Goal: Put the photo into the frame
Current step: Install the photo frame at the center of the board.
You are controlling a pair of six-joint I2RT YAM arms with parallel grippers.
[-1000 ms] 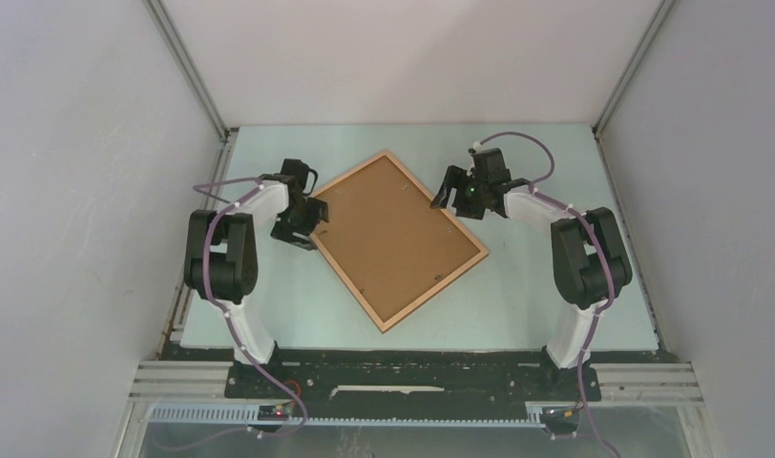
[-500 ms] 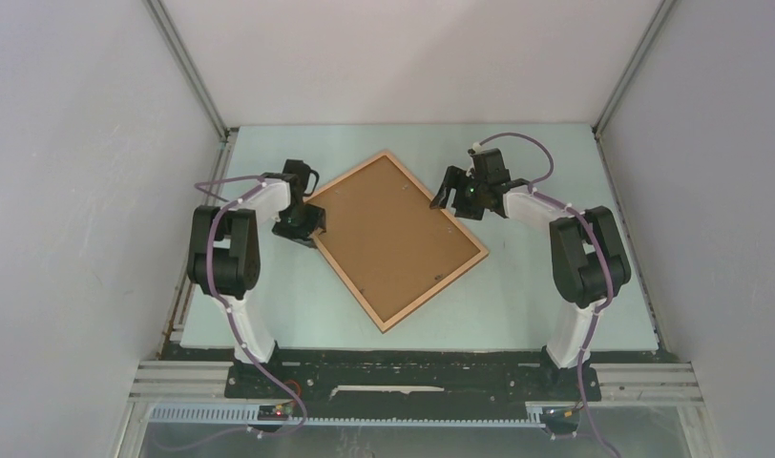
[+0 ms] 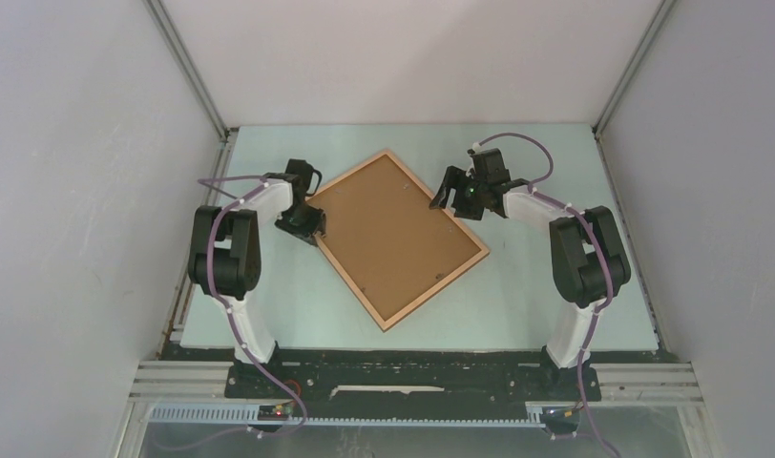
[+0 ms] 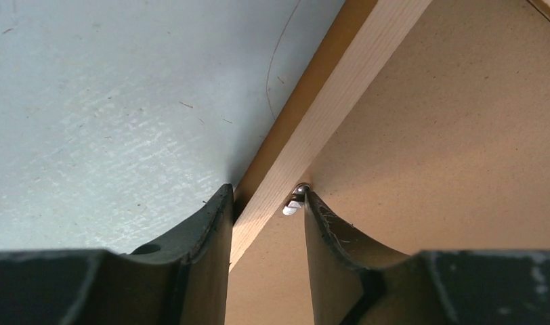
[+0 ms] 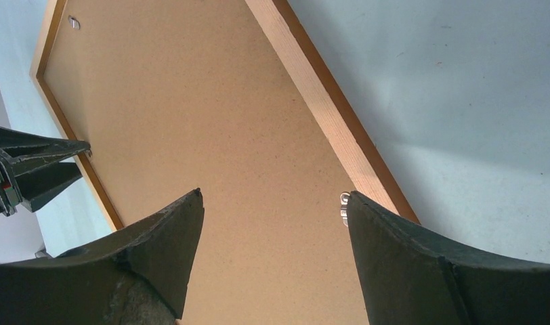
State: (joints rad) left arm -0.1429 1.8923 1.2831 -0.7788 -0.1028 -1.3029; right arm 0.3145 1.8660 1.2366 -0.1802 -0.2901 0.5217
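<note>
Two fingers of the left gripper (image 4: pixel 267 193) straddle one wooden rail of the frame (image 4: pixel 324 115). The outer finger sits against the rail's darker outer side, down on the table (image 3: pixel 541 286). The inner finger rests on the brown backing board (image 3: pixel 398 234) and touches a small metal clip (image 4: pixel 292 205) at the rail's inner edge. The jaws stand much closer together than a second ago, when they were spread wide. Whether they actually pinch the rail cannot be told from the wrist view.

From above, the left gripper looks more compact than a second ago and sits at the frame's left corner. The left arm's elbow has shifted slightly.

The right gripper (image 5: pixel 276 196) hangs above the opposite side of the frame with its jaws wide apart and nothing between them. One finger is over the backing board. The other is beside a second metal clip (image 5: pixel 344 203) at the inner edge of that rail. Neither this gripper nor its arm has moved over the last second.

The frame lies flat on the pale blue-green table, between the two arms, turned diagonally with one corner pointing toward the far wall. Its back faces up, with the backing board seated inside the wooden rim. It lies exactly where it did a second ago.
</note>
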